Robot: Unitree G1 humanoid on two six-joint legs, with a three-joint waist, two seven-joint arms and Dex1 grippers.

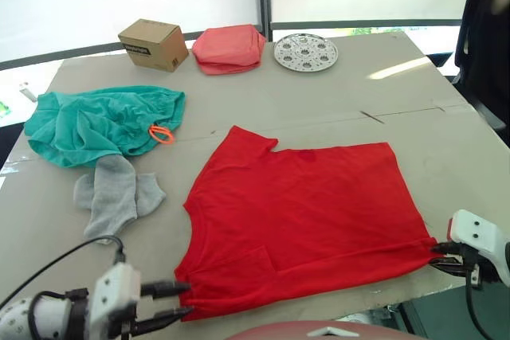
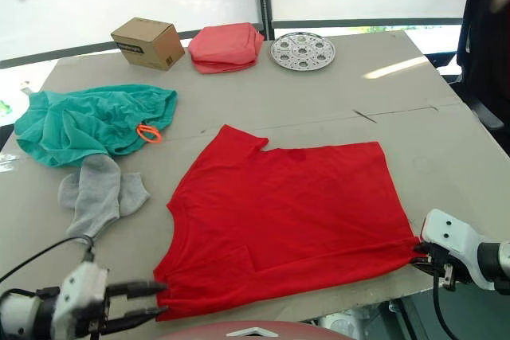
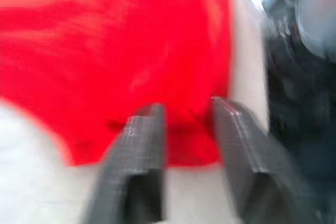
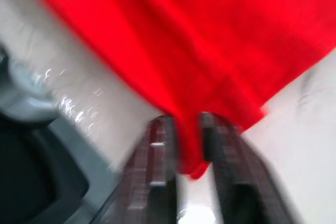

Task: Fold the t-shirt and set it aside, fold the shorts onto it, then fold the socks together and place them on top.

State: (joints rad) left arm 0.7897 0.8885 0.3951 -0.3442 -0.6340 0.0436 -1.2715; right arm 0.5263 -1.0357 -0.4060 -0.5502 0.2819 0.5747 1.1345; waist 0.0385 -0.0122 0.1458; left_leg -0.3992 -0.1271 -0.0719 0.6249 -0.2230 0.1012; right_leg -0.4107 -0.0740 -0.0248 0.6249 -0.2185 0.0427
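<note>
The red t-shirt [image 1: 303, 212] lies spread flat on the table's near half, collar toward the left. My left gripper [image 1: 179, 302] is at its near left corner, open, with the hem [image 3: 184, 135] between the two fingers. At the near right corner my right gripper [image 1: 437, 254] is opening on the t-shirt, whose tip [image 4: 191, 150] sits between the fingers. The teal shorts [image 1: 96, 125] lie bunched at the far left, their orange drawstring loop [image 1: 161, 134] showing. Just in front of them lie the grey socks [image 1: 115, 193].
A cardboard box [image 1: 153, 44], a folded salmon-pink cloth bundle [image 1: 229, 48] and a perforated metal plate [image 1: 306, 52] stand along the table's [image 1: 335, 101] far edge. A dark chair [image 1: 486, 53] stands beyond the right edge.
</note>
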